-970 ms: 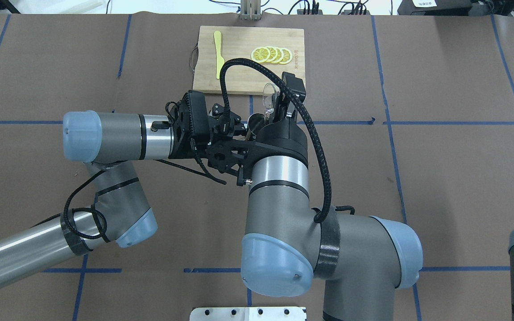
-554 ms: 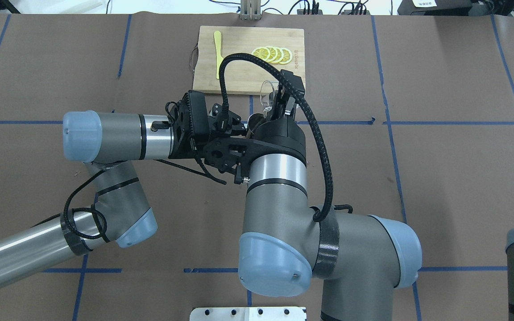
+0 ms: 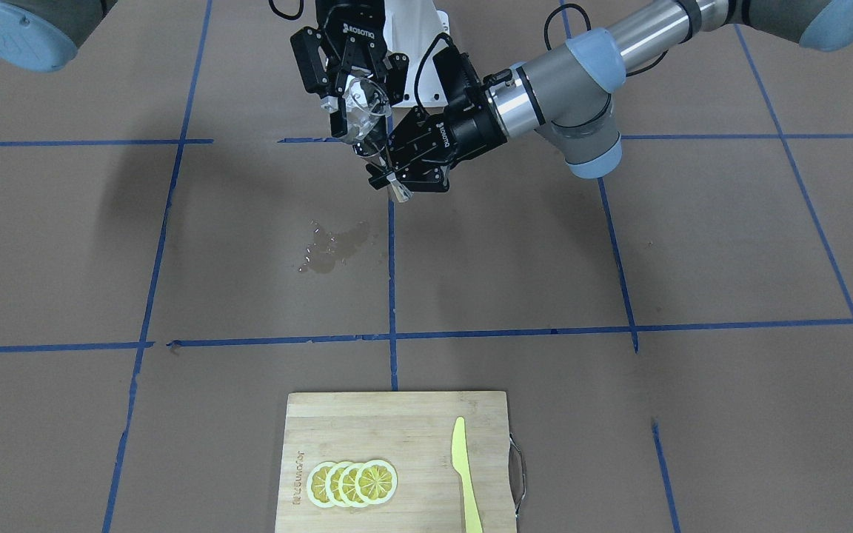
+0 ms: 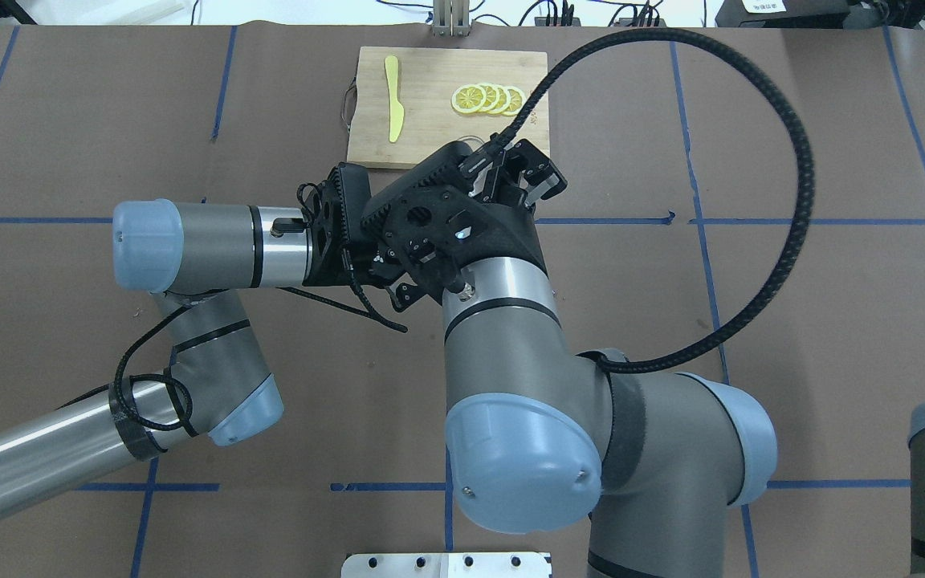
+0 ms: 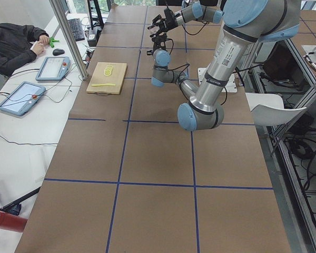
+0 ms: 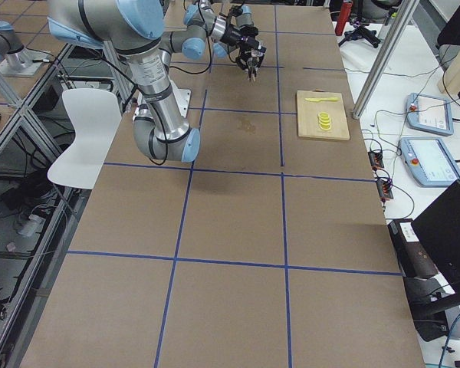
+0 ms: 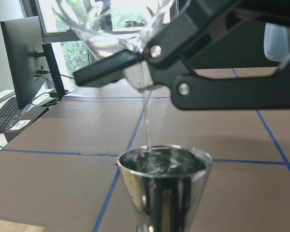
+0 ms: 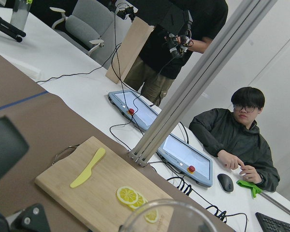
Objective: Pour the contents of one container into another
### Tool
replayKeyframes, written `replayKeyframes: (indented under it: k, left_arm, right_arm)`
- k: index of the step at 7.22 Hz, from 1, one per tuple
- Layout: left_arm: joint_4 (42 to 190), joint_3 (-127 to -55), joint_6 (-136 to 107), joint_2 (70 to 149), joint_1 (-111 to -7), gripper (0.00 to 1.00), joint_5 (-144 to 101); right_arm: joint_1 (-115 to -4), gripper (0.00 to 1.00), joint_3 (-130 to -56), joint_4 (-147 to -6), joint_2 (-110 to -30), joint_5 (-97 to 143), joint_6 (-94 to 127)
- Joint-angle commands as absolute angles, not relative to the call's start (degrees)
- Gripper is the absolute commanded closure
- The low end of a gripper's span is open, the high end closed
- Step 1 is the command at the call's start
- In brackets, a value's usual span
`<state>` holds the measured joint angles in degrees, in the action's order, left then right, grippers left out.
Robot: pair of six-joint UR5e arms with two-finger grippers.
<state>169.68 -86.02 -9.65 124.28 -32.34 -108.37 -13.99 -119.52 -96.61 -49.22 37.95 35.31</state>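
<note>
Steel conical cup (image 7: 164,186), clamped in the left jaws, is catching a thin water stream (image 7: 146,121) falling from 12 o'clock, where the right jaws are gripping the tilted clear glass (image 7: 111,24), lip hanging just over the cup's mouth.

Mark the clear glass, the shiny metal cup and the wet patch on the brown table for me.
clear glass (image 3: 362,111), front-facing view, on its tilted bowl.
shiny metal cup (image 7: 164,203), left wrist view, on its outer wall.
wet patch (image 3: 332,246), front-facing view, at its middle.
</note>
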Motion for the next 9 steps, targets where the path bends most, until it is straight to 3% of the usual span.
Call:
replayKeyframes:
  k: [1, 4, 7, 9]
  left_arm:
    - [169.89, -86.04, -9.58, 124.28, -32.34, 1.00, -108.37]
    - [170.51, -86.31, -9.67, 123.58, -32.43, 1.00, -108.37]
    - [170.51, -87.63, -9.67, 123.13, -32.61, 1.00, -108.37]
    - [170.42, -87.63, -9.67, 122.78, -32.96, 1.00, -108.37]
  right_arm:
    - [-15.46, 1.00, -126.44, -95.72, -52.19, 39.28, 37.70]
    - [-20.99, 1.00, -127.35, -94.22, -56.93, 43.66, 42.06]
    - [-22.76, 1.00, -127.00, -93.70, -67.02, 47.11, 53.66]
    - [-22.59, 1.00, -122.46, -82.52, -73.61, 47.02, 57.92]
